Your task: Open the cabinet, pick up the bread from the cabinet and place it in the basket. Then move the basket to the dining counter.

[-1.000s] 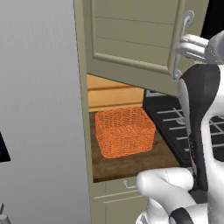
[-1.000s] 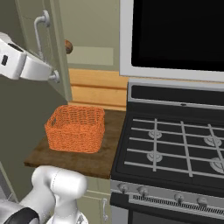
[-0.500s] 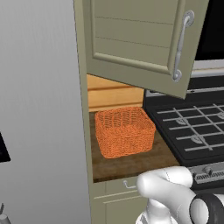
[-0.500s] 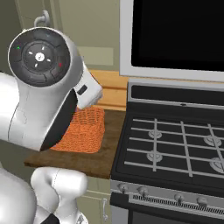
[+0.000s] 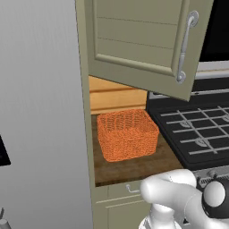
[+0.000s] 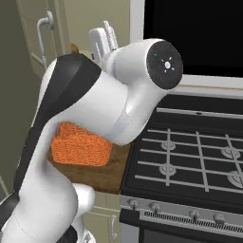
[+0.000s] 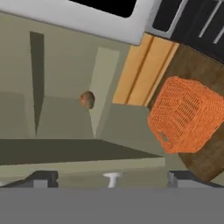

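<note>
The sage-green cabinet stands with its door swung open, the silver handle at the door's right edge. On the shelf inside lies the bread, a small brown lump, also seen as a brown speck beside my arm. The orange wicker basket sits empty on the short wood countertop below the cabinet, partly hidden behind my arm. My gripper is open, with nothing between its fingertips, and it looks past the door's edge toward the bread. The dining counter is out of view.
A black gas stove adjoins the countertop on the right, with a dark microwave above it. A tall grey panel rises on the left. My bulky white arm stands in front of the basket.
My arm has left the door handle, swung out of the left base view and now rises large in the right base view. The door stays open and the basket has not moved.
</note>
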Robot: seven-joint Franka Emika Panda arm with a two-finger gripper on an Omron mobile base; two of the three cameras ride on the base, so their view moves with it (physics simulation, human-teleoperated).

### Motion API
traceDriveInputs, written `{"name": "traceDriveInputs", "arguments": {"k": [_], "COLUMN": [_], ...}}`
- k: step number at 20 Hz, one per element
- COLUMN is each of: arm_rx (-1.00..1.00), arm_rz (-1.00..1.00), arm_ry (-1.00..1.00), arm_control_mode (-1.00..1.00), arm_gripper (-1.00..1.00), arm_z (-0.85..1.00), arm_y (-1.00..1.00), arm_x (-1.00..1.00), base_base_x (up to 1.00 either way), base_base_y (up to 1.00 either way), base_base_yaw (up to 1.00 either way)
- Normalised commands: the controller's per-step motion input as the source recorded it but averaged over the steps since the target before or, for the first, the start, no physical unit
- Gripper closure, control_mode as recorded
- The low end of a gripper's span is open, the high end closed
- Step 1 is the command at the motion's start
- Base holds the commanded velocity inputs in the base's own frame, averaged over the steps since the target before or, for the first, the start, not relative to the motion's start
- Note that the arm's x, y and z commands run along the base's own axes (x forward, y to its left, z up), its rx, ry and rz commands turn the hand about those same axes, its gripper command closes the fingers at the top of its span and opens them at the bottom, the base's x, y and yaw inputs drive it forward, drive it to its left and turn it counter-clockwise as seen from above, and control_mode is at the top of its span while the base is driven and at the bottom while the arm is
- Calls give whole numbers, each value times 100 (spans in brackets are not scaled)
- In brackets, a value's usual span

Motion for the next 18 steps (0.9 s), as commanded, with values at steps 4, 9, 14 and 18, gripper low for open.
{"name": "traceDriveInputs", "arguments": {"k": [4,9,14,18], "arm_rx": [38,24,9,1], "arm_rz": [12,10,22,15], "arm_ry": [13,0,0,0], "arm_control_mode": [-100,-100,-100,-100], "arm_gripper": [-100,-100,-100,-100], "arm_z": [-47,-56,-14,0], "arm_y": [6,26,37,39], "arm_x": [54,32,34,19], "base_base_x": [0,0,0,0], "base_base_y": [0,0,0,0], "base_base_yaw": [0,0,0,0]}}
